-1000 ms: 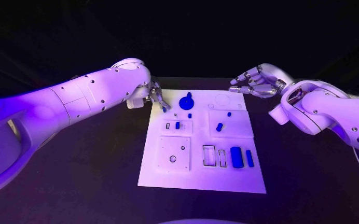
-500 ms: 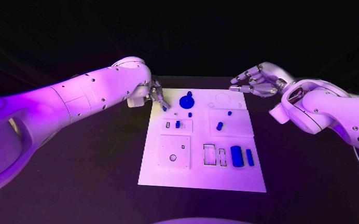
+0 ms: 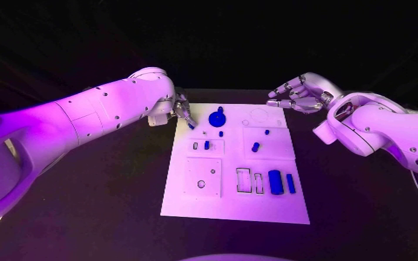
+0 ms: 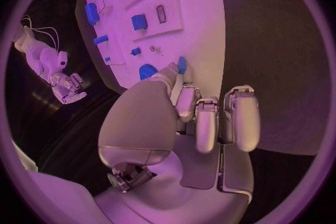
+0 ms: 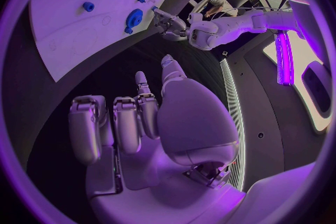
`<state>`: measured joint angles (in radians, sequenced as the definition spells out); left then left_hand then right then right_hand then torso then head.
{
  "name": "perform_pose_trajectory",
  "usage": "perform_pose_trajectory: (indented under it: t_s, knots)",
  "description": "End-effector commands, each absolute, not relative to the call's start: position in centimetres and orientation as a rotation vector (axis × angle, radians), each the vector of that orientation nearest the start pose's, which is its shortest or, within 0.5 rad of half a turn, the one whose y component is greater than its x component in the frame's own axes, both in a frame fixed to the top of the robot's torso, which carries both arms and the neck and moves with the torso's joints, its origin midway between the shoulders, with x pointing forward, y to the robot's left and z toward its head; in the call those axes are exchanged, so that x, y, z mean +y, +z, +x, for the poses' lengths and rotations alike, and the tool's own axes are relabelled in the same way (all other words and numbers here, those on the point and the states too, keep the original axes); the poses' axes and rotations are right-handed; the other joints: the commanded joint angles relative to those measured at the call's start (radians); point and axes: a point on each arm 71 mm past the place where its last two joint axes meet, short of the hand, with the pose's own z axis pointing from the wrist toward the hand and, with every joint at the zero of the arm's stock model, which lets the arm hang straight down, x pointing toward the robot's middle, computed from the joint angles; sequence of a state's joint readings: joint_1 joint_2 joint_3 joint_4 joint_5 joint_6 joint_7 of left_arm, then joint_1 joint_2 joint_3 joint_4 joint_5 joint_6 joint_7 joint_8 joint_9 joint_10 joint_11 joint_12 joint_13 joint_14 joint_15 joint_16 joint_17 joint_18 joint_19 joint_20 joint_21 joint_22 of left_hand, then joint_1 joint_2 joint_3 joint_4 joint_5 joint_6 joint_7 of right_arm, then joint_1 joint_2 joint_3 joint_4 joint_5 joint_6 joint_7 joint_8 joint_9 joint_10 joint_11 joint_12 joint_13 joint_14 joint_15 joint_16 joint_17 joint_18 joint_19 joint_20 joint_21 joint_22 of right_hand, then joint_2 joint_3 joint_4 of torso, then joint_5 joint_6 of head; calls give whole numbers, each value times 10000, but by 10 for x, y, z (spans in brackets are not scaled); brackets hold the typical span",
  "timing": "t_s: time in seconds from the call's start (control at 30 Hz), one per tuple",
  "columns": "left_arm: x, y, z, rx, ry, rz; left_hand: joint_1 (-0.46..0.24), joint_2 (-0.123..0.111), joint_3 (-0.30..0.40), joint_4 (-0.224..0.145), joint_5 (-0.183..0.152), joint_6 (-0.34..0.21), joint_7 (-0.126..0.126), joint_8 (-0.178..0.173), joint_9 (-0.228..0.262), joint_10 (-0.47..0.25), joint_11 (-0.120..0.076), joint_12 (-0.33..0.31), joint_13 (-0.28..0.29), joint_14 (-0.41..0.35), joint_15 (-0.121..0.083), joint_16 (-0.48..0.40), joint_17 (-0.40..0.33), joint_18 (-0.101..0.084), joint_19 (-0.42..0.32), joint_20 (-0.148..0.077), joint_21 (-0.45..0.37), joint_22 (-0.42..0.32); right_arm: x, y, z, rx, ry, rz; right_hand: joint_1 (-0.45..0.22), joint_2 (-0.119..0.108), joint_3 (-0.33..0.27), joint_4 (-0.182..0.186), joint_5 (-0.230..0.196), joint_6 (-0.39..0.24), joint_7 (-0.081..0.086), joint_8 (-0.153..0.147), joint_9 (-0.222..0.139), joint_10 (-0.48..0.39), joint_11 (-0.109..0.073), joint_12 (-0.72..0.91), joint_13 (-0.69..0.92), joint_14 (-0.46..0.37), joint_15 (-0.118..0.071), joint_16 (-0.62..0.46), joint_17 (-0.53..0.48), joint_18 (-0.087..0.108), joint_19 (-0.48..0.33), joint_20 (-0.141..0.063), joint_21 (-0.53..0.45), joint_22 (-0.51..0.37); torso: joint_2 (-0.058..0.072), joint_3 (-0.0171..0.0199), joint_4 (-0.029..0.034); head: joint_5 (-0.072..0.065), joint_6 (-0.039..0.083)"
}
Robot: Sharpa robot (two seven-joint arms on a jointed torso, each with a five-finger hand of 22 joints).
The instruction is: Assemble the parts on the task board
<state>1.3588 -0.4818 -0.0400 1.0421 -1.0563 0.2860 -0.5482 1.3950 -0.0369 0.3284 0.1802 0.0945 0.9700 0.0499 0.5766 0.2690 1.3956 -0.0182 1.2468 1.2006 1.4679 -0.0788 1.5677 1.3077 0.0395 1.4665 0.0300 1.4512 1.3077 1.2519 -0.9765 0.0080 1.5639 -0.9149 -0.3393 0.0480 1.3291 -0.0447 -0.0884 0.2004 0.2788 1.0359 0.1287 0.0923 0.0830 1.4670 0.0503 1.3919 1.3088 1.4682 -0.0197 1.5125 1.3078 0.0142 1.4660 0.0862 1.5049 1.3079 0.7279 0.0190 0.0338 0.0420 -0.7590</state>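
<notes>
Head view: left hand (image 3: 181, 111) sat at task board (image 3: 235, 209) far-left corner, pinching small blue part (image 3: 191, 126). Right hand (image 3: 296, 96) hovered off far-right corner, fingers curled, empty. Roughly nine blue parts counted.

Left wrist view: fingertip (image 4: 170, 71) touched part. Advice: lift straight, firm pinch.

Task board (image 3: 235, 206): white plate. Parts, e.g. round knob (image 3: 217, 118) and long bar (image 3: 275, 182): blue. Table (image 3: 104, 212): black. Hands, left (image 3: 181, 111) and right (image 3: 296, 96): silver; arms white.
</notes>
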Motion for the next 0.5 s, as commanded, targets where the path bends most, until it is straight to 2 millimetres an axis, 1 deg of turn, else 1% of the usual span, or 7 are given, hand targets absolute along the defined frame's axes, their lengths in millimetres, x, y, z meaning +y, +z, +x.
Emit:
perform_pose_trajectory:
  t_s: [0.03, 0.1, 0.17, 0.2, 0.33, 0.5]
  knots:
    - [168, -167, 575, 22399, -3732, -2469, -11, -150, 1108, -648, 127, 98, -27, 175, 392, 160, -77, -5, 12, 1029, 0, 31, 2631, -30, 377, -53, 60, 1408, -255, -137, 490, 16090, 9430, 3183, -90, 3, -39, 4, 56, -54, 15, 53, 15, 303, -46, 1, 1792, 810, -71, -18, 1716, 128, 453, -69, -26, 1533, -1, 5, 6, -2, 1]
    - [169, -165, 573, 22248, -3933, -2676, -251, -355, 1592, -713, 190, 98, -34, 248, 505, 197, -72, 7, 21, 1029, -6, 31, 2631, -30, 384, -67, 64, 1424, -256, -137, 490, 16086, 9424, 3188, -90, 3, -39, 4, 56, -54, 15, 53, 15, 303, -46, 1, 1792, 810, -71, -18, 1716, 128, 453, -69, -26, 1533, -6, 3, 10, -8, 4]
    - [170, -164, 570, 22119, -4153, -2925, -412, -494, 1920, -784, 219, 93, -29, 301, 590, 225, -103, 15, 24, 1029, -11, 31, 2631, -34, 394, -74, 73, 1442, -256, -137, 490, 16081, 9417, 3193, -90, 3, -39, 4, 56, -54, 15, 53, 15, 303, -46, 1, 1792, 810, -71, -18, 1716, 128, 453, -69, -26, 1533, -9, 4, 11, -12, 2]
    - [171, -163, 568, 22077, -4259, -3056, -442, -526, 2000, -811, 228, 100, -43, 319, 613, 236, -106, 24, 33, 1029, -19, 31, 2631, -38, 398, -69, 78, 1449, -256, -137, 490, 16079, 9415, 3195, -90, 3, -39, 4, 56, -54, 15, 53, 15, 303, -46, 1, 1792, 810, -71, -18, 1716, 128, 453, -69, -26, 1533, -5, 1, 11, -7, 1]
    - [174, -161, 559, 21896, -4595, -3599, -611, -629, 2283, -871, 241, 121, -67, 378, 696, 287, -120, 61, 66, 1029, -38, 31, 2631, -45, 416, -79, 100, 1480, -257, -137, 489, 16073, 9406, 3203, -90, 3, -39, 4, 56, -54, 15, 53, 15, 303, -46, 1, 1792, 810, -71, -18, 1716, 128, 453, -69, -26, 1533, -7, 10, 18, -2, 2]
    - [177, -160, 545, 21829, -4803, -4300, -786, -731, 2541, -931, 271, 161, -97, 442, 776, 351, -148, 122, 129, 1029, -60, 31, 2631, -51, 431, -94, 117, 1506, -257, -136, 489, 16067, 9409, 3202, -90, 3, -39, 4, 56, -54, 15, 53, 15, 303, -46, 1, 1792, 810, -71, -18, 1716, 128, 453, -69, -26, 1533, -2, 1, 10, 6, -9]
